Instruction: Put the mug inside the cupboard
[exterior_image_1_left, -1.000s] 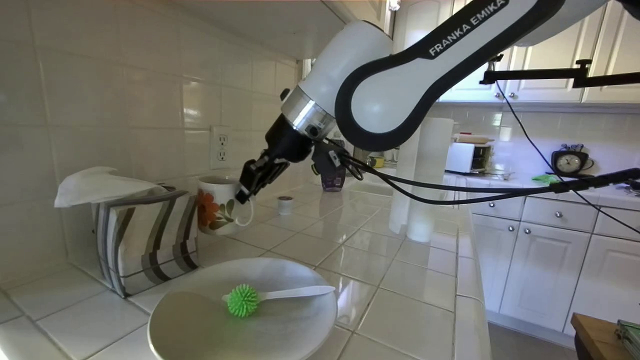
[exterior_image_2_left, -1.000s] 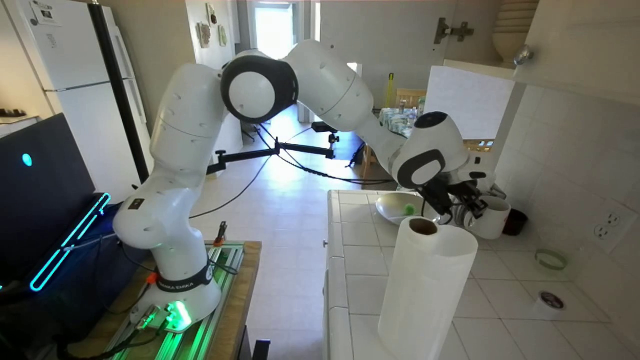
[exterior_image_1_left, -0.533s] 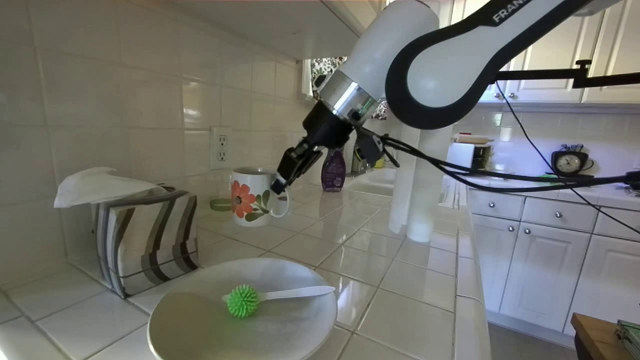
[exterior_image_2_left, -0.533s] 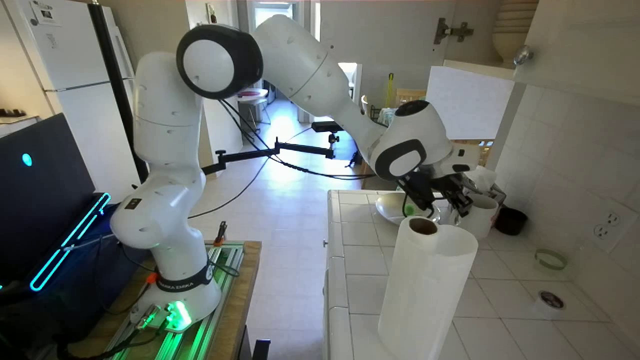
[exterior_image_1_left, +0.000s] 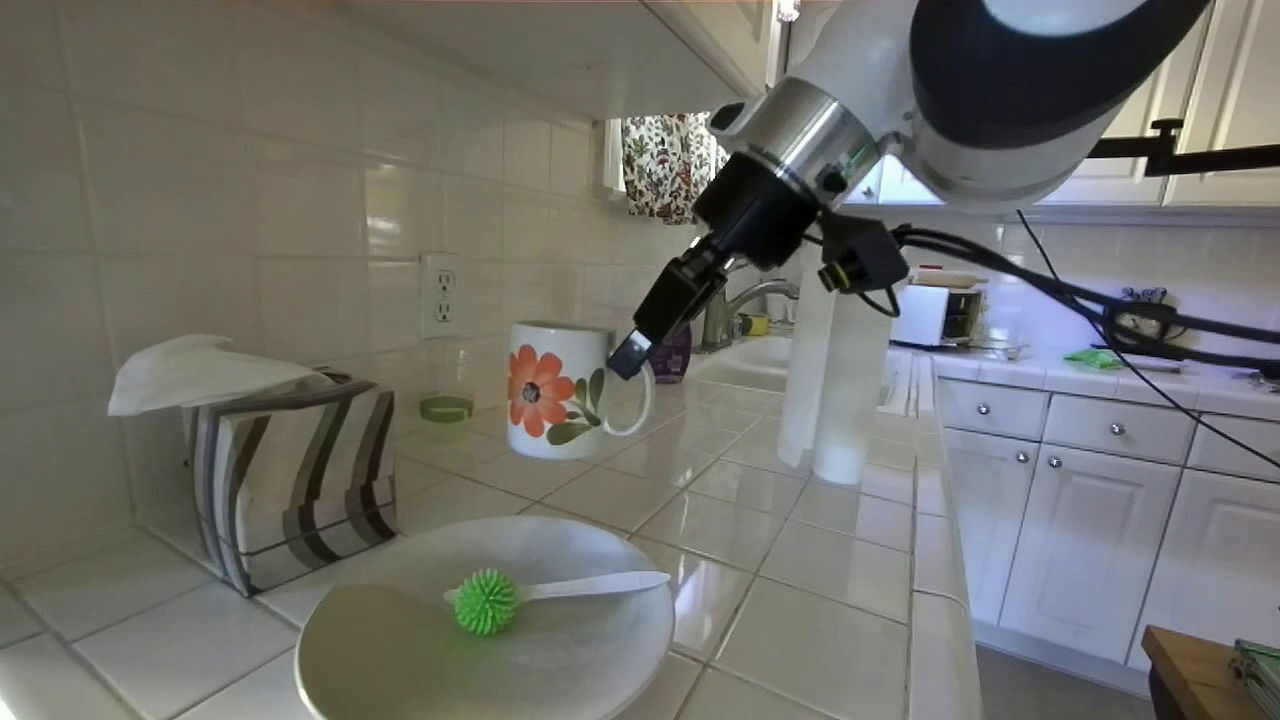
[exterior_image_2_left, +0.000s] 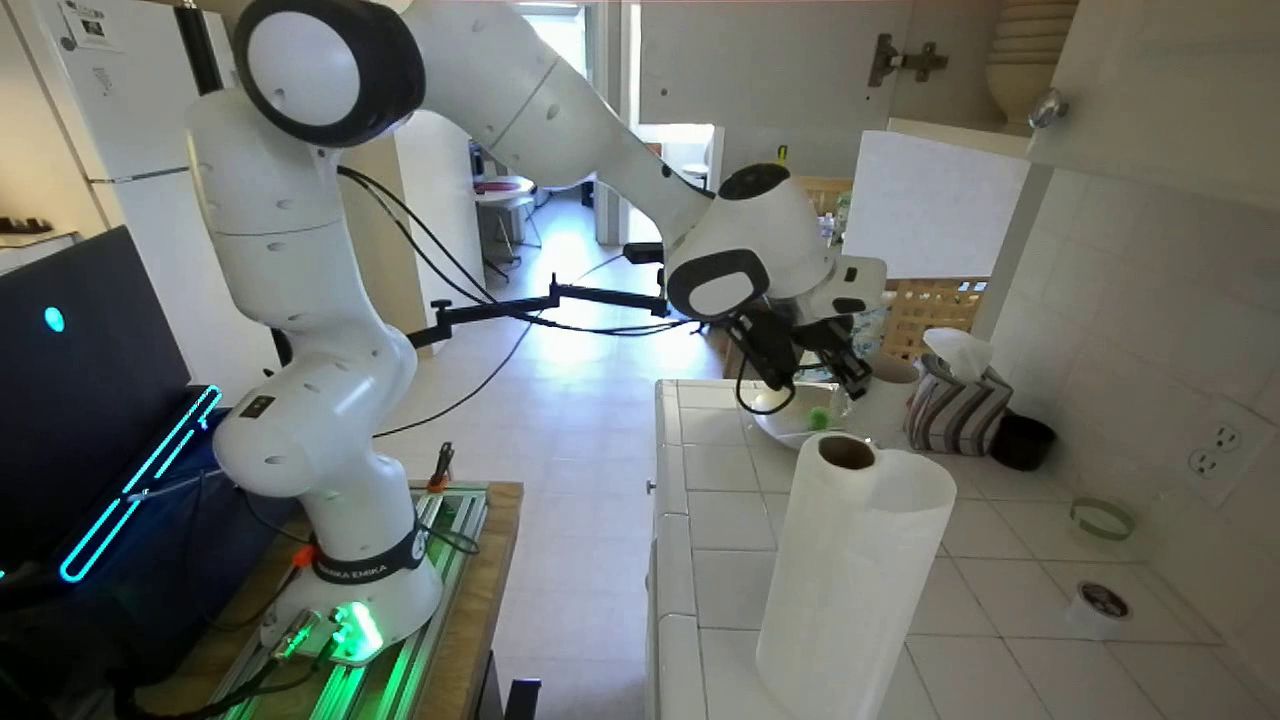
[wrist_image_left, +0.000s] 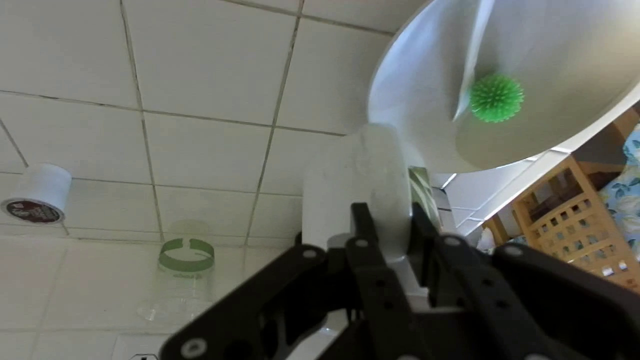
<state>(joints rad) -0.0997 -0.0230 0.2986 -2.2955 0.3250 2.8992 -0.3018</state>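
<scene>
The white mug (exterior_image_1_left: 555, 390) with a red-orange flower is held upright above the tiled counter in an exterior view. It is partly hidden behind the arm in an exterior view (exterior_image_2_left: 890, 400). My gripper (exterior_image_1_left: 632, 352) is shut on the mug's handle, which sits between the two black fingers. In the wrist view the fingertips (wrist_image_left: 389, 212) are on both sides of the handle, and the mug body (wrist_image_left: 327, 185) lies just beyond. The cupboard hangs above the counter; its open grey door (exterior_image_2_left: 770, 60) and a stack of bowls (exterior_image_2_left: 1025, 60) inside show in an exterior view. Its underside (exterior_image_1_left: 530, 60) also shows.
A wide bowl (exterior_image_1_left: 570, 640) with a green brush lies near the mug. A striped tissue box (exterior_image_1_left: 300, 480), dark cup (exterior_image_2_left: 1022, 442), glass with a green band (wrist_image_left: 186, 256) and small white pod (exterior_image_2_left: 1098, 608) stand by the wall. A paper towel roll (exterior_image_2_left: 850, 580) stands upright.
The mug, held throughout, has moved away from the tissue box and backsplash. The arm has drawn back, and the tissue box is uncovered in an exterior view.
</scene>
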